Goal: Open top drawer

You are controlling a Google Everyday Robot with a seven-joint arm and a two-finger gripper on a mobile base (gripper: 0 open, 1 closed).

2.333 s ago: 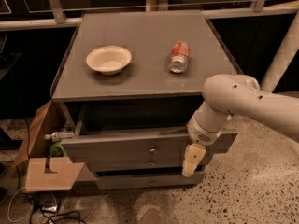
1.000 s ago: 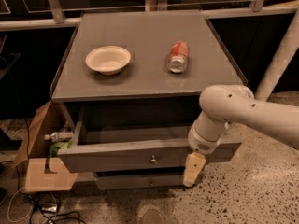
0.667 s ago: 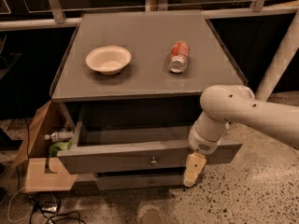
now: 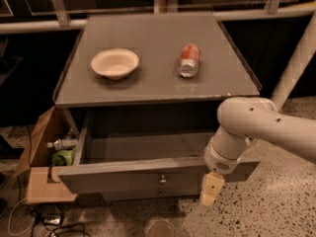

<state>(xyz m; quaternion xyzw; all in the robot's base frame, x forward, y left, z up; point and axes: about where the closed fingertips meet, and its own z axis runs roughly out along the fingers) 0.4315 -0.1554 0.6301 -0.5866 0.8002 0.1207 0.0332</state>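
The top drawer (image 4: 123, 177) is pulled well out from the grey cabinet (image 4: 158, 90), and its inside shows. Its small round metal knob (image 4: 163, 179) sits at the centre of the grey front. My gripper (image 4: 209, 190) hangs from the white arm (image 4: 256, 127) in front of the drawer's right end, to the right of the knob and apart from it. It points down toward the floor. Below the open drawer only a strip of a lower drawer front (image 4: 143, 195) shows.
A cream bowl (image 4: 114, 63) and a red can (image 4: 188, 60) on its side lie on the cabinet top. An open cardboard box (image 4: 39, 181) with a bottle (image 4: 61, 143) and a green item stands at the left. Cables lie on the speckled floor. A white pole (image 4: 294, 65) slants at the right.
The top drawer has come further out toward the camera. My gripper has dropped lower and moved slightly right along the drawer front.
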